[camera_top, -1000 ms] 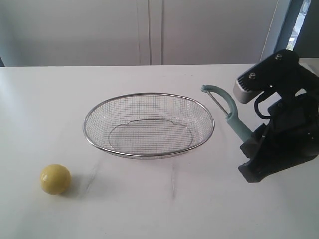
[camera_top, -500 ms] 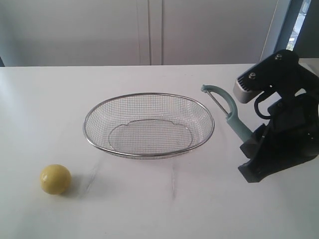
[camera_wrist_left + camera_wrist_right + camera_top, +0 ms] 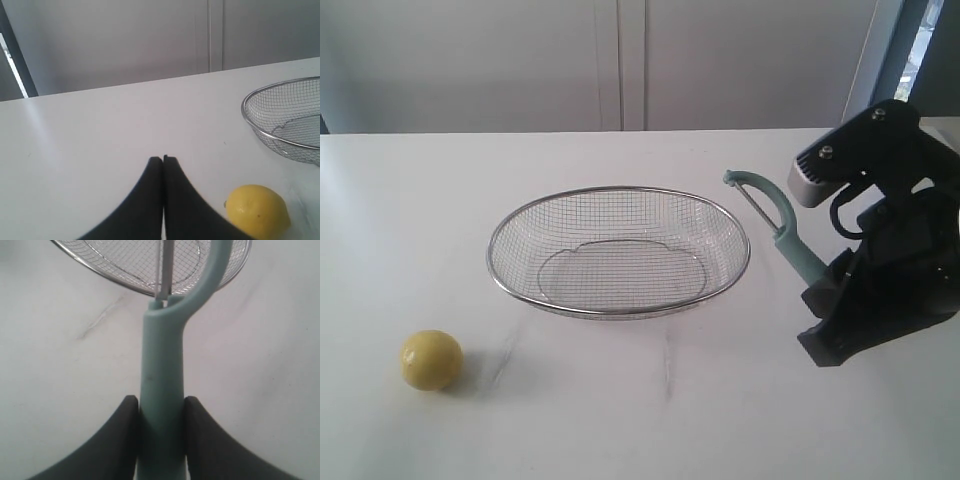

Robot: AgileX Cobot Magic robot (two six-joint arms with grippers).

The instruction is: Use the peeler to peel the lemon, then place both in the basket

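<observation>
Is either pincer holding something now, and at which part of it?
The right pincer grips the peeler by the end of its teal handle. The left pincer is shut and holds nothing; the lemon lies apart from it.

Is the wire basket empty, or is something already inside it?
Empty. Only bare mesh shows inside the basket. The lemon lies on the table outside it; the right gripper holds the peeler beside it.

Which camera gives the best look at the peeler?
The exterior view: nearly the whole peeler shows, head and handle, held by the right gripper. The right wrist view shows mostly its handle, with the head cropped. The left wrist view shows none of it.
</observation>
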